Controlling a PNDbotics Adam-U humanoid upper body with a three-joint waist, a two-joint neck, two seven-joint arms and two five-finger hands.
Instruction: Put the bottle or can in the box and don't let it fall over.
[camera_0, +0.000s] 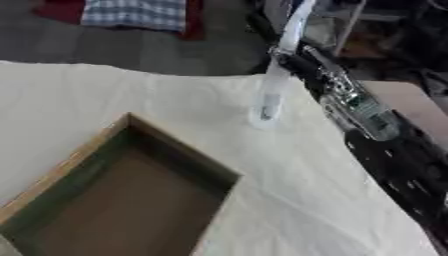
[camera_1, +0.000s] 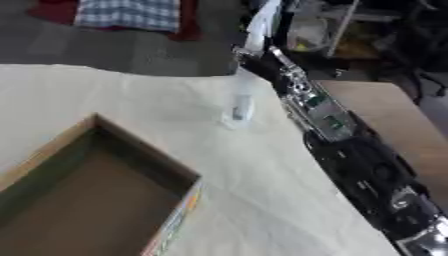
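Note:
A clear plastic bottle (camera_0: 269, 102) stands upright on the white cloth, near the table's far edge. My right arm comes in from the lower right, and my right hand (camera_0: 290, 57) is at the bottle's upper part, blurred; whether it holds the bottle cannot be made out. A pale streak (camera_0: 297, 20) rises above the hand, and I cannot tell what it is. An open cardboard box (camera_0: 179, 147) sits at the lower left, a short way in front and to the left of the bottle, with nothing visible inside it. My left hand shows in neither view.
The white cloth (camera_0: 289, 190) is creased between the box and my arm. A wooden tabletop (camera_1: 376, 105) lies beyond the table's right side. A checked cloth (camera_0: 136, 12) lies on the floor at the back, with furniture legs (camera_1: 346, 25) at the far right.

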